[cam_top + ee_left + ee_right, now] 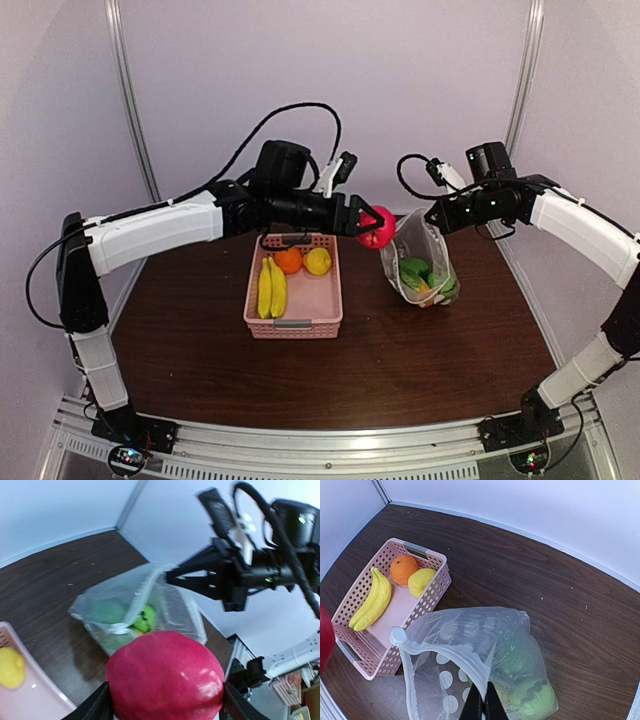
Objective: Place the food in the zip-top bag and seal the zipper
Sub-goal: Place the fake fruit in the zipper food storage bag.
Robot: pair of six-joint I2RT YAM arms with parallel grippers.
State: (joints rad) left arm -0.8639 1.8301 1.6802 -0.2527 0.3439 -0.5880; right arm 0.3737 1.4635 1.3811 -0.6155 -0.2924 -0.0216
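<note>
My left gripper (374,228) is shut on a red ball (377,229), which hangs in the air just left of the zip-top bag (425,262). In the left wrist view the red ball (165,675) fills the gap between the fingers (95,706). The clear dotted bag (470,645) stands on the table, its mouth held up and open. My right gripper (484,704) is shut on the bag's mouth edge at the zipper (445,647). Green pieces (530,695) lie inside the bag. A banana (372,600), an orange (402,569) and a yellow piece (421,581) sit in the basket.
A pink lattice basket (295,325) stands on the brown table left of the bag, under my left arm. White walls close off the back and both sides. The right arm's wrist (250,570) hangs above the bag's far side.
</note>
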